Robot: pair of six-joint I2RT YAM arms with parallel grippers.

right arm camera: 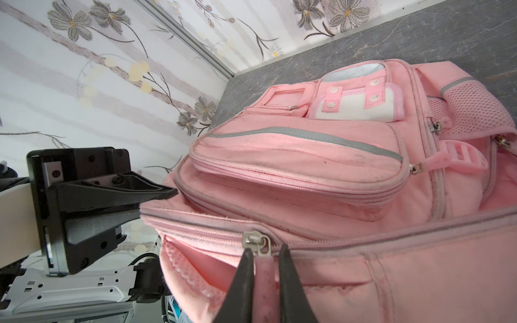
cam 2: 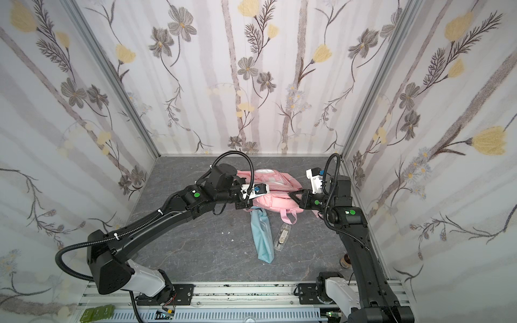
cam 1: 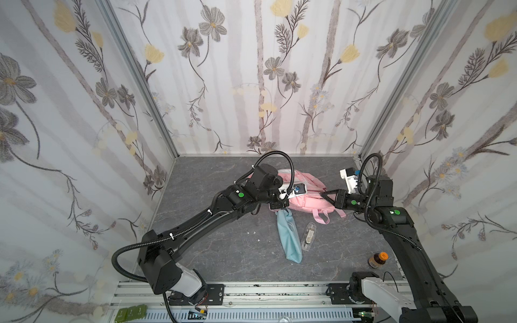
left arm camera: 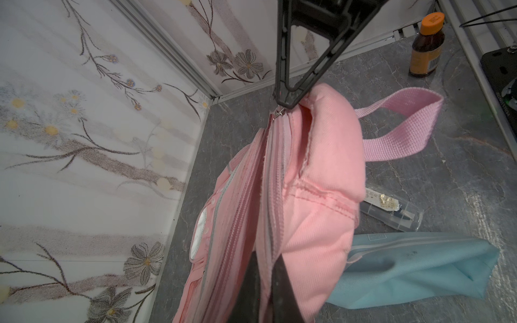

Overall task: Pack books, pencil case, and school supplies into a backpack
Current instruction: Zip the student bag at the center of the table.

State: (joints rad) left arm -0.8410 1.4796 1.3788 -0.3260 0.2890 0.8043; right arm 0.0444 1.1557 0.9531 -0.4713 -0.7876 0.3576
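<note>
A large pink fabric backpack (cam 1: 307,195) lies toward the far middle of the grey marbled tabletop (cam 1: 212,240), front side up, gripped from opposite ends by two black robot arms. Seen from the right wrist, its front carries a long zipped pocket edged with a grey reflective strip, a white snap-fastened panel and a mesh side pocket. The cloth is scuffed and faintly soiled. Pink webbing straps trail toward the near edge.

The left arm stretches low from its near-left base, and the left claw (right arm camera: 155,202) is clamped tight on the bag's fabric edge (one finger above the seam, the other tucked beneath it). The right arm climbs the right side, folds at the elbow and points back inward. The right claw (right arm camera: 265,251) is nearly closed, its two fingers pinching the pink zipper pull (right arm camera: 264,279) that hangs from the metal slider on the main zip.

In both top views a long, soft light-blue fabric pencil case (cam 1: 288,237) (cam 2: 261,237) lies just nearer than the bag, its far end against it. A small clear oblong plastic case (cam 1: 307,233) lies just beside it on the right. A brown bottle with an orange cap (cam 1: 377,260) stands well apart, near the right arm's base.
</note>
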